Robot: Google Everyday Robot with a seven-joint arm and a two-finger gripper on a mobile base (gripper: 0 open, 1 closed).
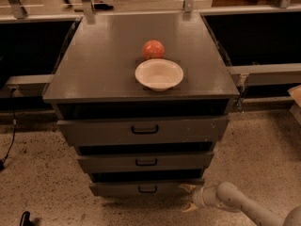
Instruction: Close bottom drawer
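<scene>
Cabinet (221, 94), dark grey, three drawers stacked, each front narrower than the one above. All three stand slightly out, with a dark gap over each.

Bottom drawer (117, 188): lowest, just above the speckled floor (42, 173); small black loop handle (147, 189) at centre of front.

Gripper (189, 197): low at lower right, arm (244, 207) reaching in from the right edge. Jaws apart, one tip above the other, just beside the right end of the bottom drawer's front; contact cannot be told.

Worktop (94, 55): white bowl (159, 74) near centre, red ball (153, 49) just behind it.
</scene>
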